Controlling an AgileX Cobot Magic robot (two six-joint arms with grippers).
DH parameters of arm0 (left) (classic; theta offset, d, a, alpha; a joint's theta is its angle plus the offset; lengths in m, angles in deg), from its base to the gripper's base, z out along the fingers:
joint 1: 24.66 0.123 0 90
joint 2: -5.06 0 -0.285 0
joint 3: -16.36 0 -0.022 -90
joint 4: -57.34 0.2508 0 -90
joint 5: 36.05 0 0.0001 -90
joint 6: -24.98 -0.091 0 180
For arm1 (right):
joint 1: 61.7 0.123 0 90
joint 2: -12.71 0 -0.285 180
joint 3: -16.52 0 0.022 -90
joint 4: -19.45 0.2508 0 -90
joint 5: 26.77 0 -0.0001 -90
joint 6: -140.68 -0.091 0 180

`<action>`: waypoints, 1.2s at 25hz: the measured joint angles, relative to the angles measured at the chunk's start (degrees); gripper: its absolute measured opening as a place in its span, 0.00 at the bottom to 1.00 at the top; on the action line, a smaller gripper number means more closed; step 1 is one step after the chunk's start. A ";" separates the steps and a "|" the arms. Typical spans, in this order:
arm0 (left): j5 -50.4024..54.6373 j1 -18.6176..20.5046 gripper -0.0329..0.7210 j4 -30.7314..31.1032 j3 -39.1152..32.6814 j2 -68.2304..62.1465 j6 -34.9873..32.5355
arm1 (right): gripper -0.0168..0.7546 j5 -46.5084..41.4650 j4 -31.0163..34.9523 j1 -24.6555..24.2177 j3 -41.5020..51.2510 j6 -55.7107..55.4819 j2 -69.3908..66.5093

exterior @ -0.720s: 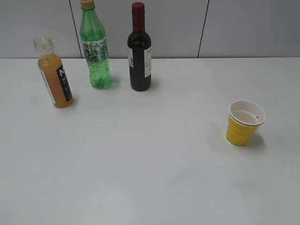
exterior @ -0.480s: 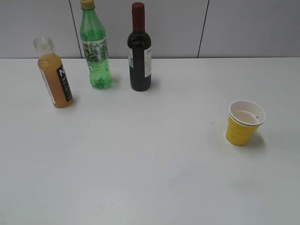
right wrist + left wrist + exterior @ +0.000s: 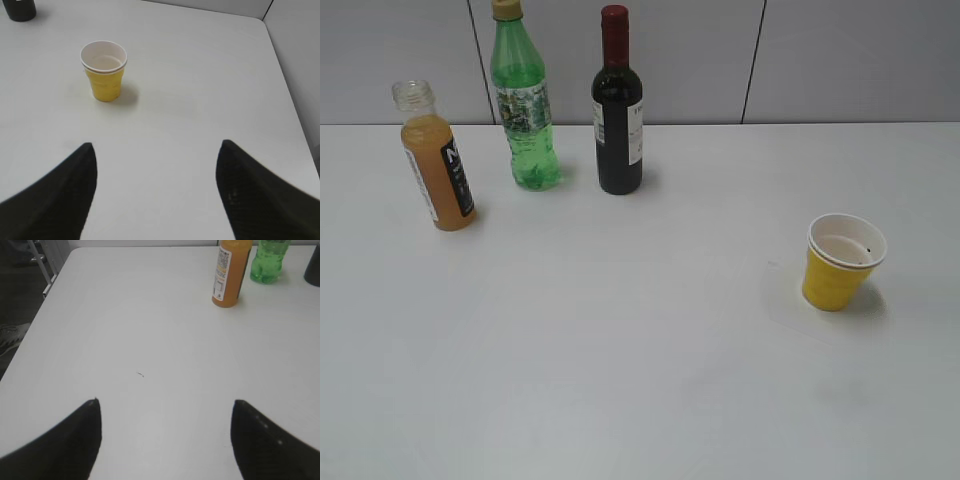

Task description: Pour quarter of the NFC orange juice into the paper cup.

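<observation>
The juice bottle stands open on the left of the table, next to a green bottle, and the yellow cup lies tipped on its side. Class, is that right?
Not quite. The yellow cup stands upright, mouth up, as the exterior view shows. The juice bottle is indeed capless, left of the green bottle.

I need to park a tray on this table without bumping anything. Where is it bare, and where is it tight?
The widest bare patch is the table's middle and front, between the NFC orange juice on the left and the paper cup on the right. The back right, behind the cup, is free too. The back left is crowded: juice, green bottle and wine bottle stand close together.
</observation>
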 joint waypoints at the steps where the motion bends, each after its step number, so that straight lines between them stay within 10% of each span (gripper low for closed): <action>1: 0.00 0.00 0.82 0.00 0.00 0.00 0.00 | 0.79 0.00 0.00 0.00 0.00 0.00 0.00; 30: 0.00 0.00 0.82 0.00 0.00 0.00 0.00 | 0.79 0.00 0.54 0.00 0.00 0.00 0.00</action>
